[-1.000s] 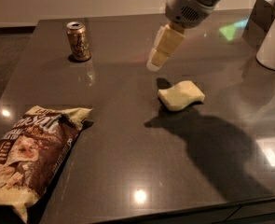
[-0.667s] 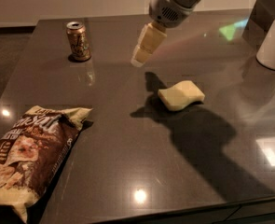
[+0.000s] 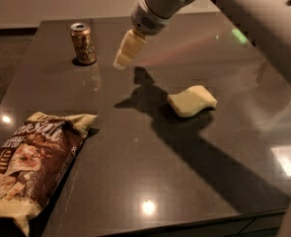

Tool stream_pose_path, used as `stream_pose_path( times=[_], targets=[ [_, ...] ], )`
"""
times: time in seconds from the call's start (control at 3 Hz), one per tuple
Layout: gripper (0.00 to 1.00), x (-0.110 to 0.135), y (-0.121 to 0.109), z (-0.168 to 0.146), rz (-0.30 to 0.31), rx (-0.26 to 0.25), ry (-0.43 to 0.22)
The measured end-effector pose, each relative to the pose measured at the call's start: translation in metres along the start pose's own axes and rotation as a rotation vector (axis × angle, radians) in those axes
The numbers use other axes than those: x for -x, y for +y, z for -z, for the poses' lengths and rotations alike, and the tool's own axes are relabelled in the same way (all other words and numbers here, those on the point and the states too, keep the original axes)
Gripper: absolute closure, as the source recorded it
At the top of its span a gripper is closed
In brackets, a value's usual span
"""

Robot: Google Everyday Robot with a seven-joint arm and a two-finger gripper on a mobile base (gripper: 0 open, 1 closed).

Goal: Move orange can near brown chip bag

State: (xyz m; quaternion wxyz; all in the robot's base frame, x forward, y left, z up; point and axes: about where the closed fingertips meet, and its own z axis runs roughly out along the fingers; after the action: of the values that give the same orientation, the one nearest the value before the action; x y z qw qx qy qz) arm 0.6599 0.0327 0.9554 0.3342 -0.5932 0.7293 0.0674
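Note:
The orange can [image 3: 83, 44] stands upright at the far left of the dark table [image 3: 150, 157], with a silver top and dark lettering. The brown chip bag [image 3: 30, 162] lies flat at the near left edge, far from the can. My gripper [image 3: 121, 60] hangs above the table to the right of the can, apart from it and holding nothing. Its pale fingers [image 3: 127, 48] point down and to the left.
A pale yellow wavy sponge [image 3: 192, 100] lies right of centre on the table. My arm [image 3: 224, 4] reaches in from the upper right and casts a long shadow across the table. The table's front edge runs along the bottom.
My gripper has moved left across the table toward the orange can. The white object at the far right is now hidden behind my arm. The can, bag and sponge have not moved.

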Motion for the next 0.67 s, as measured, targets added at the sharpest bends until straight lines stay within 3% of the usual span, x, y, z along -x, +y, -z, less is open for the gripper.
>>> stream_pose_path(
  times=[0.67],
  targets=[
    [0.00,0.047,-0.029,-0.064,-0.170,0.014,-0.090]
  ],
)
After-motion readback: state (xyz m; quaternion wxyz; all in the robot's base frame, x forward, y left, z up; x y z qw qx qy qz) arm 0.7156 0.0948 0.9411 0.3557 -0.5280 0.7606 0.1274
